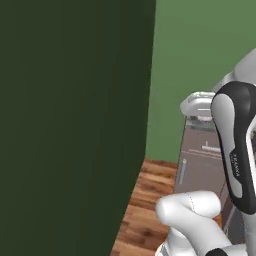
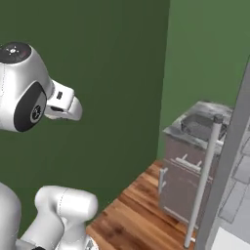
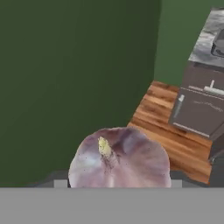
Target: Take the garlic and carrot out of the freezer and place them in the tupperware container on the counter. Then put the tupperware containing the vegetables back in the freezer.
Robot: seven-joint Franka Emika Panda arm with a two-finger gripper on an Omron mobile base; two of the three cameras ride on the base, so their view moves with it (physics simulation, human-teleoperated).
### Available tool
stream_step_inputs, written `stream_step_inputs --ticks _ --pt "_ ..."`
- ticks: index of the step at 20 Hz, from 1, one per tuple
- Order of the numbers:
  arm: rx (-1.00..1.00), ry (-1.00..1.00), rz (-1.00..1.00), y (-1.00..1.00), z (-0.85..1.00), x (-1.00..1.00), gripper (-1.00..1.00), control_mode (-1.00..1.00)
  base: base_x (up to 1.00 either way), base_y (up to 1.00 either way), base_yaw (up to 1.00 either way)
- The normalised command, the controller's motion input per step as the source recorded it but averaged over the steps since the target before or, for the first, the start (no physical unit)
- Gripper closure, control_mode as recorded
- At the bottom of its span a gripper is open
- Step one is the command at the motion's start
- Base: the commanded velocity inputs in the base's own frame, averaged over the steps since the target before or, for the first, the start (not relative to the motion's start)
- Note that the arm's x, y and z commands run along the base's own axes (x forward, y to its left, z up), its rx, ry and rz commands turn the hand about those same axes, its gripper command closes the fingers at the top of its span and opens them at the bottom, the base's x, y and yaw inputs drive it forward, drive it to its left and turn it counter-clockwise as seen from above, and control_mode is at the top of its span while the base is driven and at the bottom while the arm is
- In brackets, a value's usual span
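Garlic (image 3: 119, 157) sits right in front of our hand camera, a pinkish-purple bulb with a pale yellow tip, low in the picture where the fingertips rise. The gripper's fingertips show on both sides of the bulb, against it; from how close and how central it sits, we judge that the gripper is closed around the garlic, with the jaws standing fairly wide because the bulb is broad.

Beyond the garlic lies a strip of wooden floor (image 3: 175, 127), and beyond the floor a low brownish cabinet (image 3: 199, 111) with a pale bar handle. On top of that cabinet is the marbled counter (image 2: 195, 117), and on the counter sits a shallow dark tray, the tupperware container (image 2: 200, 126). We cannot tell whether anything lies in the tray; it looks bare from here, but it is small and far off. A dark green wall (image 2: 97, 73) stands to the side of the garlic, away from the counter.

The freezer's door (image 2: 229, 161), with its long upright bar handle (image 2: 202, 180), stands just beside the counter, and grey shelves show past its edge. We see no carrot.

We judge that we are carrying the garlic from the freezer toward the counter. The next move calls for driving the base closer, as the counter is still out of reach.
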Motion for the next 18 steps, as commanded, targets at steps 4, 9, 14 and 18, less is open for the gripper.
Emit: stream_step_inputs --ticks 4,9,14,18 --pt "0.00 0.00 0.00 0.00 0.00 0.00 1.00 1.00 0.42 0.44 -0.72" --pt "0.00 0.00 0.00 0.00 0.00 0.00 1.00 1.00 0.49 0.48 -0.70" --pt "0.00 0.00 0.00 0.00 0.00 0.00 1.00 1.00 0.67 0.48 -0.65" --pt "0.00 0.00 0.00 0.00 0.00 0.00 1.00 1.00 0.87 0.46 -0.57"
